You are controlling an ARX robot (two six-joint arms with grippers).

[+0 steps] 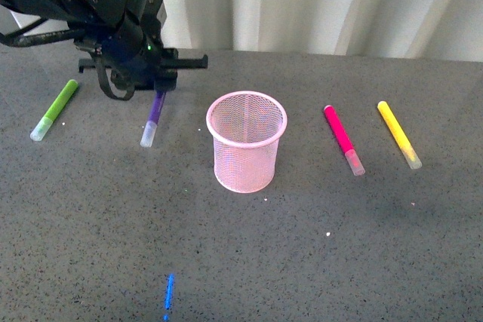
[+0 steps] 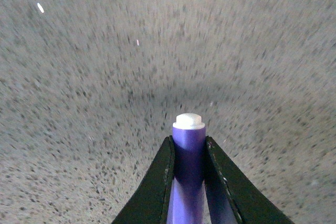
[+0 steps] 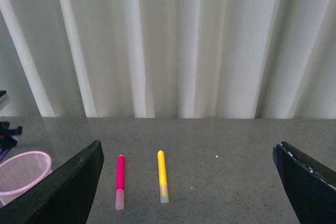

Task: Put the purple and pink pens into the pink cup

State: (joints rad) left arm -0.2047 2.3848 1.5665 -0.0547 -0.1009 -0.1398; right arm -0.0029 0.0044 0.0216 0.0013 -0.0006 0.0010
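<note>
The pale pink mesh cup (image 1: pixel 247 141) stands upright at the table's middle; its rim also shows in the right wrist view (image 3: pixel 23 174). My left gripper (image 1: pixel 155 81) is shut on the purple pen (image 1: pixel 153 120), left of the cup, holding the pen's far end while the clear cap points toward me. In the left wrist view the pen (image 2: pixel 188 166) sits clamped between both black fingers (image 2: pixel 157 182). The pink pen (image 1: pixel 343 139) lies flat right of the cup, also seen in the right wrist view (image 3: pixel 120 181). My right gripper (image 3: pixel 189 182) is open and empty, raised behind the table's near side.
A lime-green pen (image 1: pixel 54 109) lies at the far left. A yellow pen (image 1: pixel 398 133) lies right of the pink pen, also in the right wrist view (image 3: pixel 163 176). White curtains (image 1: pixel 317 1) hang behind the grey speckled table (image 1: pixel 302 262).
</note>
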